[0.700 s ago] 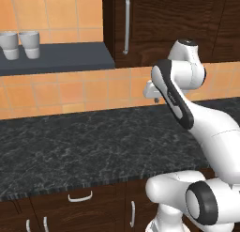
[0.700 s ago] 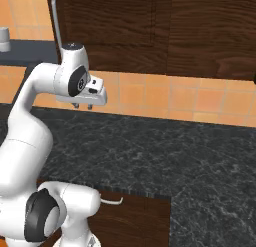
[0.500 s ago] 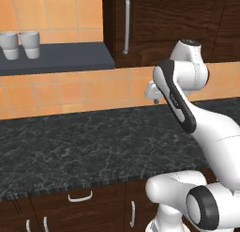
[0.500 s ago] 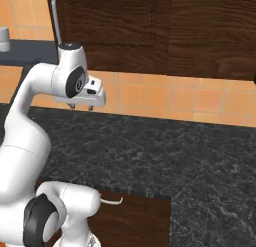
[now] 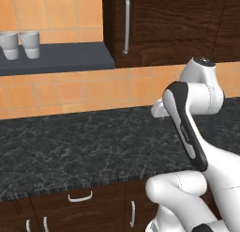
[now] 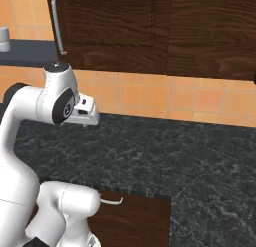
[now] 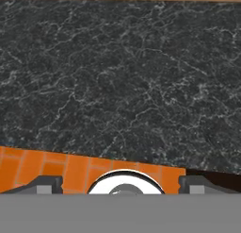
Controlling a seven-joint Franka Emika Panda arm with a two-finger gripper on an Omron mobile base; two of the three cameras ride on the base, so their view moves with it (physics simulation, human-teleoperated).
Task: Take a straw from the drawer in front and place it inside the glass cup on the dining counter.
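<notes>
1. The hand (image 7: 120, 184) is standing wide open with nothing between its fingertips (image 7: 44, 184); in the hand view the two dark tips are sitting far apart at the bottom edge.
2. In the left base view the hand (image 5: 158, 110) is hanging above the back part of the worktop (image 5: 70, 146), close to the orange tiled wall (image 5: 70, 92), and mostly hiding behind the arm (image 5: 187, 127). In the right base view the hand (image 6: 86, 111) is showing as a white block pointing down over the worktop (image 6: 165, 151), with its tips too small to make out.
3. The hand view is looking down on the black speckled worktop (image 7: 117, 81), with a strip of orange tile (image 7: 56, 166) below it in the picture.
4. The drawer (image 5: 79, 203) is sitting closed under the worktop's front edge, left of the arm's base in the left base view, well below the hand; its curved silver handle (image 5: 80, 197) is showing on the dark front. In the right base view a drawer front with a curved handle (image 6: 111, 201) is showing just right of the arm's base.
5. Narrow vertical handles (image 5: 132, 214) are showing on the cabinet fronts beside the drawer.
6. Above the tiles, a dark upper cabinet (image 5: 178, 24) with a long vertical handle (image 5: 126, 24) is hanging behind the arm.
7. To the left, a dark grey shelf (image 5: 56, 59) is carrying two white-grey mugs (image 5: 18, 44), standing side by side, well apart from the hand.
</notes>
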